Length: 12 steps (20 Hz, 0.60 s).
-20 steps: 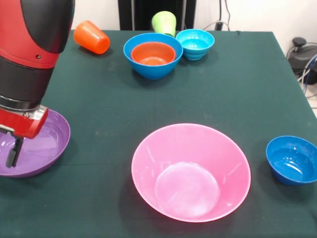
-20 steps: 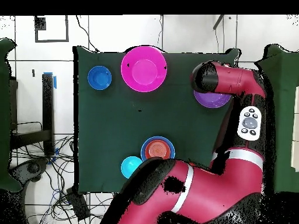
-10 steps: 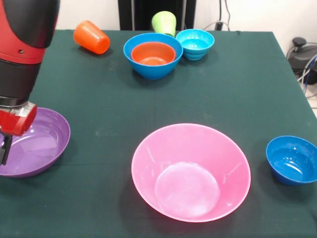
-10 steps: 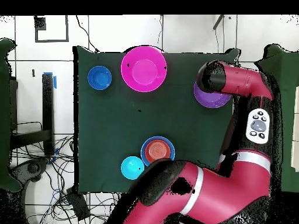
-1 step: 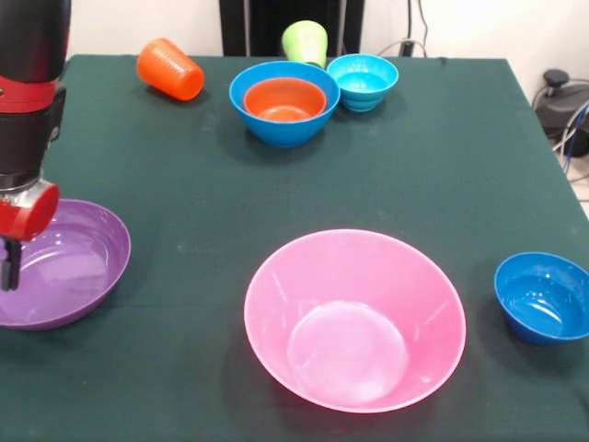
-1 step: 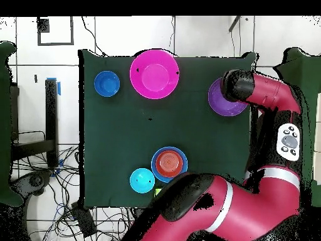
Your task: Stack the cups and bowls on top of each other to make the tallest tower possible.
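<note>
Showing only in front view – orange cup [image 5: 170,68] (arm-hidden overhead)

pink bowl [image 5: 354,318] | purple bowl [image 5: 63,276] | ribbed orange cup [image 5: 169,68] | dark green table [image 5: 442,166]

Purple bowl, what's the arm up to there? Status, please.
Gripper at purple bowl's outer edge, grip unclear. Orange bowl nested in blue bowl; nothing else stacked. Nothing blocking.

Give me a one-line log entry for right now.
gripper: over purple bowl's edge, grip unclear | orange bowl: nested in blue bowl | pink bowl: empty | orange cup: lying sideways
</note>
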### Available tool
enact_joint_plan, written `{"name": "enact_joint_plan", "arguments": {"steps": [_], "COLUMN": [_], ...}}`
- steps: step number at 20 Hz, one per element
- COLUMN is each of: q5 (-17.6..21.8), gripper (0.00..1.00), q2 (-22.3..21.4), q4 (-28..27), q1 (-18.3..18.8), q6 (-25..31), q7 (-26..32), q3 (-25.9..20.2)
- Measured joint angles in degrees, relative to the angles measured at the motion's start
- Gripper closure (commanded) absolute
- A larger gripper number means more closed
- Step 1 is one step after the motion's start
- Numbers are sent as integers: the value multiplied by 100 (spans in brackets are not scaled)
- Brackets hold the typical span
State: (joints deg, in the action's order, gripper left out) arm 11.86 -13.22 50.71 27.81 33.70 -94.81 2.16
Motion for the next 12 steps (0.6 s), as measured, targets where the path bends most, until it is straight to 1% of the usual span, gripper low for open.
{"name": "enact_joint_plan", "arguments": {"steps": [12], "q5": [-451], "gripper": [0], "q2": [-2], "q4": [327], "q1": [-242], "q6": [17], "q7": [-8], "q3": [68]}}
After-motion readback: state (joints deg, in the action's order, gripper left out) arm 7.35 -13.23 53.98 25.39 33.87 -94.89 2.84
